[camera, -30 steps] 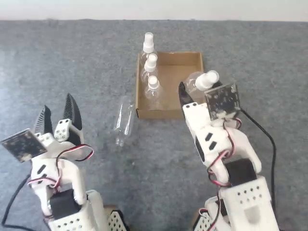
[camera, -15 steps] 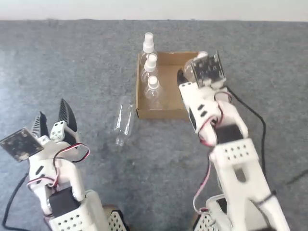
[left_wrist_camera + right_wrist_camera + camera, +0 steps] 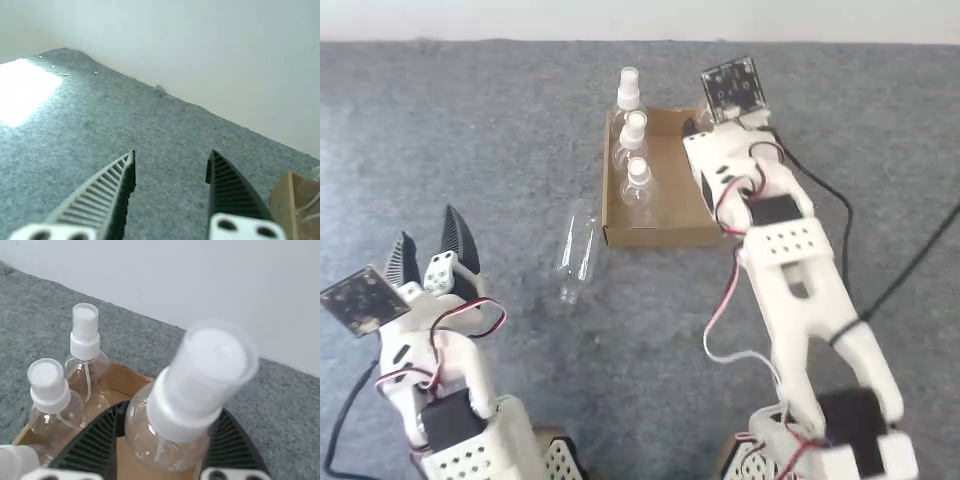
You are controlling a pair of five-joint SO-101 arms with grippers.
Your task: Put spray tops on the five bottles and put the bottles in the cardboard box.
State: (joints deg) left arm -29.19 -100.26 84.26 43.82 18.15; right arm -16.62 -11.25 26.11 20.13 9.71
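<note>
Right claw (image 3: pixel 171 411): clenched on a capped bottle (image 3: pixel 150 440), above the far side of the cardboard box (image 3: pixel 660 238).
Axis of capped bottle: tilted off upright, spray top (image 3: pixel 210 375) uppermost.
Boxed bottles (image 3: pixel 638 190): three, upright, tops up, in a row along one wall.
Uncapped bottle (image 3: pixel 577 250): lying on the counter (image 3: pixel 470 130) just beside the box, long axis near-to-far, neck toward the arms.
Left claw (image 3: pixel 172 155): released, jaws spread, well apart from the bottles.

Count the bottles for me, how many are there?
5. Three capped bottles stand in a row inside the cardboard box, one sits in the right arm's jaws over it, one lies uncapped on the carpet.
</note>
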